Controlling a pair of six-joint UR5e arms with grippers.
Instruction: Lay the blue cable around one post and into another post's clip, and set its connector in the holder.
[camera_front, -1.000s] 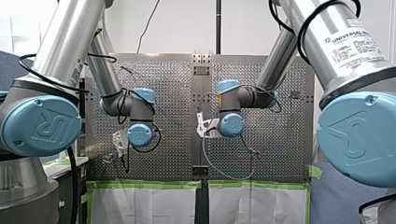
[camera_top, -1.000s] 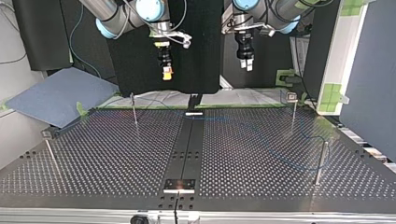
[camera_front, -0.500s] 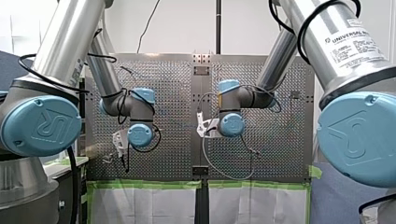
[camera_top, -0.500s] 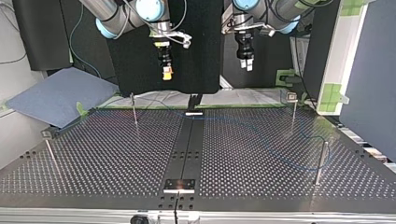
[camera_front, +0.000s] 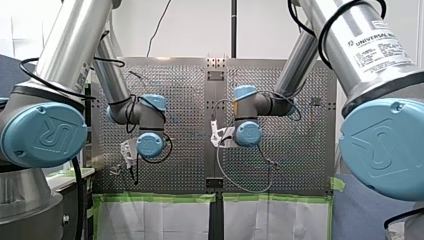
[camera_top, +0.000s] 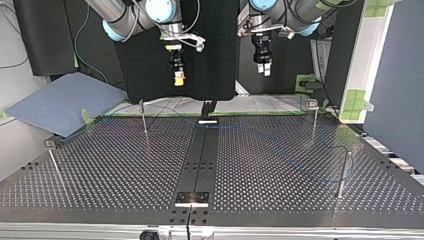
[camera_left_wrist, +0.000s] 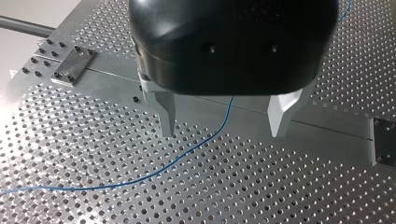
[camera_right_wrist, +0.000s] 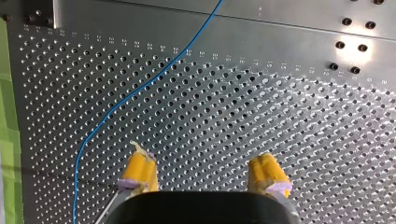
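Aloft, both held nothing

My left end effector (camera_left_wrist: 223, 132) hung, jaws apart, above the blue cable (camera_left_wrist: 187, 151), which lay loose on the table (camera_left_wrist: 303, 186). My right end effector (camera_right_wrist: 204, 163), yellow-padded, was likewise spread wide, the cable beside it.

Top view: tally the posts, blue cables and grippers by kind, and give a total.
Posts: 4
Blue cable: 1
Grippers: 2
Total: 7
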